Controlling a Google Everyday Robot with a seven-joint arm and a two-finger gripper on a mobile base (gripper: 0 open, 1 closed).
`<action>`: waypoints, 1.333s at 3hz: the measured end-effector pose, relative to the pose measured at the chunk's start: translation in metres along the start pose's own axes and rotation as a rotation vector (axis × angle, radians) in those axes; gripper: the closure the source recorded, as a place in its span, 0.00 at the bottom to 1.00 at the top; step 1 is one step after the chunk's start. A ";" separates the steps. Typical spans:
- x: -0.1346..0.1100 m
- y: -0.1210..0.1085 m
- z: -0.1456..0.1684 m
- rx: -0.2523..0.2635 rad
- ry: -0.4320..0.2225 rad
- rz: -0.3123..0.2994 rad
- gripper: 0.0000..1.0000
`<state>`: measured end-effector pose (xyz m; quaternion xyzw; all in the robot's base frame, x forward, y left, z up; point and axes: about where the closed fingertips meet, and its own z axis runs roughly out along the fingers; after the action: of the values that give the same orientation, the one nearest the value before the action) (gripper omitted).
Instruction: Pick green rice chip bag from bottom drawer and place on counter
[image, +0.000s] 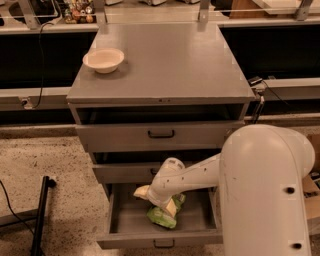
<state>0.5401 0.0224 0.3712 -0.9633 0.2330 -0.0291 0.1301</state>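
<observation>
- Your gripper (154, 199) is down inside the open bottom drawer (125, 223), right on the green rice chip bag (161, 218). It is open and does not grip the bag.
- The bag lies on the drawer floor, just beneath the gripper.
- Well above is the counter (170, 65), with a cream bowl (103, 59) at its far left.

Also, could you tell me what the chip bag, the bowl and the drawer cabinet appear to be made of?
Green rice chip bag, under the gripper in the bottom drawer: thin plastic film, crinkled and slightly glossy. Bowl on the counter: matte cream, possibly paper or ceramic. Cabinet: smooth grey, likely painted metal or laminate.
</observation>
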 end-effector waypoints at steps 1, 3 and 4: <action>0.020 0.006 0.038 -0.033 0.019 0.008 0.00; 0.044 0.035 0.104 0.020 0.083 0.020 0.00; 0.049 0.034 0.105 0.021 0.110 -0.044 0.00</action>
<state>0.5806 -0.0044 0.2603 -0.9637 0.2182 -0.0872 0.1266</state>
